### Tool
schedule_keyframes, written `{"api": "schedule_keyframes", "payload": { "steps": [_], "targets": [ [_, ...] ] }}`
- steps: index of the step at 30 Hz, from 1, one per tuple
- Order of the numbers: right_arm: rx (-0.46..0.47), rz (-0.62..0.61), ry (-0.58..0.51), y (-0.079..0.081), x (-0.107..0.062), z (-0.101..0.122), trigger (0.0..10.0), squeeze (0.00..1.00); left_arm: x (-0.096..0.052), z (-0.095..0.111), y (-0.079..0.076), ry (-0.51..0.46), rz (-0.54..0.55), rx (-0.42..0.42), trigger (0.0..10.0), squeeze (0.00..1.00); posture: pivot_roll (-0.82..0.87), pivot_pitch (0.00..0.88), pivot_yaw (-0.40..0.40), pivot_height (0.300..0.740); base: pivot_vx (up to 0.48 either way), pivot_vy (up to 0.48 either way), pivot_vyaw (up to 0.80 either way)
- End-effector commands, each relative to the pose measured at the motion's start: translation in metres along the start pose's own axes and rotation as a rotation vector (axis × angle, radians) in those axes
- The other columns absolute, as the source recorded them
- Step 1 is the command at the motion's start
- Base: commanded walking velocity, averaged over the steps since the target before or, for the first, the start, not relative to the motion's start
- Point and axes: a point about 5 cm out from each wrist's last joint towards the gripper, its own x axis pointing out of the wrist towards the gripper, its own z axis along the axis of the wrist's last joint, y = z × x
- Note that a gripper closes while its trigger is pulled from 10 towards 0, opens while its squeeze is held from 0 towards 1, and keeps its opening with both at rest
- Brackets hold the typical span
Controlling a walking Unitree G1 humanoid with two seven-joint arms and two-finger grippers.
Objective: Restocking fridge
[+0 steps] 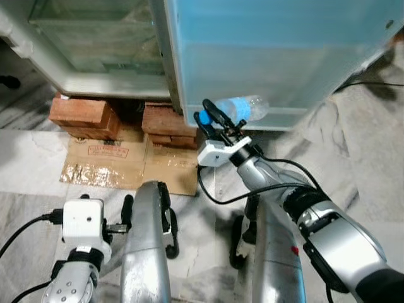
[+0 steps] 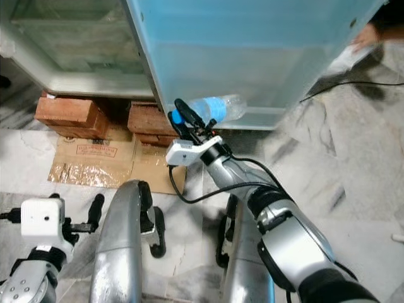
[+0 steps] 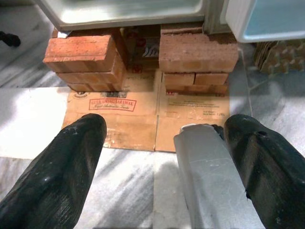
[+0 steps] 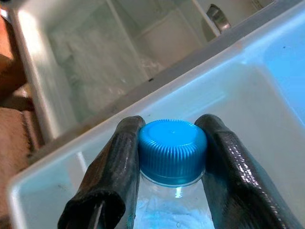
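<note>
Right hand [image 4: 172,164] grasps water bottle [image 1: 243,108] by its blue cap [image 4: 172,151] at fridge door [image 1: 284,57] bottom corner; left hand [image 3: 164,157] released above cardboard [image 3: 143,112], bricks [image 3: 86,59] beyond

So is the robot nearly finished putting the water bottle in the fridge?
Partway. Done: the fridge door is open and the right gripper has the water bottle, fingers squeezing by its blue cap. In hand: the bottle is at the door's bottom shelf. Left: setting it in and letting go. The left gripper hangs idle, open.
</note>
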Motion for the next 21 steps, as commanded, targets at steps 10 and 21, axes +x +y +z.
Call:
{"api": "schedule_keyframes", "payload": {
  "steps": [10,21],
  "targets": [
    [0.113,-0.184,-0.123,-0.020,0.037,0.033,10.0,0.00,-0.007,-0.004,0.004,0.038,0.013,0.018,10.0,0.00,0.33,0.474,0.061,0.568,0.000,0.000,0.00],
    [0.491,-0.278,0.095,-0.004,0.045,0.043,10.0,0.00,-0.012,-0.003,0.003,0.048,0.012,0.019,10.0,0.00,0.36,0.482,0.055,0.568,0.000,0.000,0.00]
  ]
}}
